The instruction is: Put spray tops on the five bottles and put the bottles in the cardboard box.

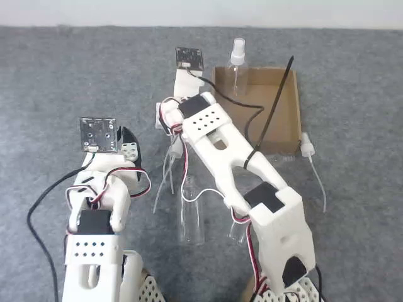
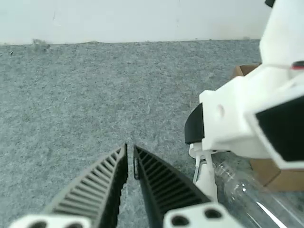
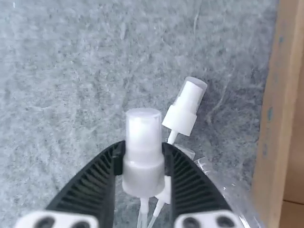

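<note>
1. Bottle (image 1: 237,78) with top stands in box (image 1: 280,107): one done, four left, I reckon.
2. My right pincer (image 3: 142,152) pinches a spray top (image 3: 141,128) beside the box.
3. Left pincer (image 2: 130,151) pressed together, empty.

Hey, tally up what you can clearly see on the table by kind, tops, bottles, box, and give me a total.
Loose spray tops: 4, one in the right claw, two beside it, one right of the cardboard box
Bottle with top fitted: 1
Bottles without top: 4, some partly hidden under an arm
Cardboard box: 1
Total: 10
</note>
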